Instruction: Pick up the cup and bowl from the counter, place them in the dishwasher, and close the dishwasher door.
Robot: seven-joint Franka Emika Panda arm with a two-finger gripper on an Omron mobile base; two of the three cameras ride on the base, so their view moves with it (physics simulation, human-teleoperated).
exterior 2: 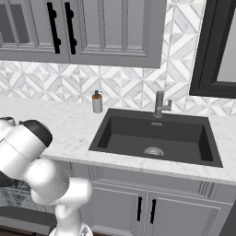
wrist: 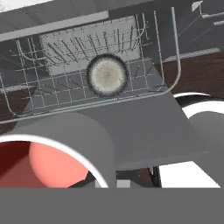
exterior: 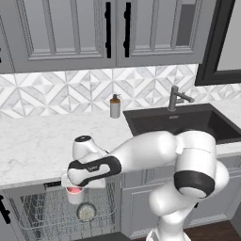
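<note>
Cup (exterior: 74, 193): rigid, light, smooth-walled, likely slippery; grip at rim wall. Gripper (exterior: 73, 187) clamped on it above dishwasher rack (exterior: 37, 212). Bowl (exterior: 86, 212) in rack, 4 o'clock of cup.

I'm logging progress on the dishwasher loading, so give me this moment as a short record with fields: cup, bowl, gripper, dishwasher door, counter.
cup: held at its rim by the gripper, cup upright over the wire rack, red-pink inside showing
bowl: bowl already lying in the rack, speckled inside facing up
gripper: gripper shut on the cup
dishwasher door: open, rack pulled out
counter: counter carries a soap dispenser beside the sink
</note>
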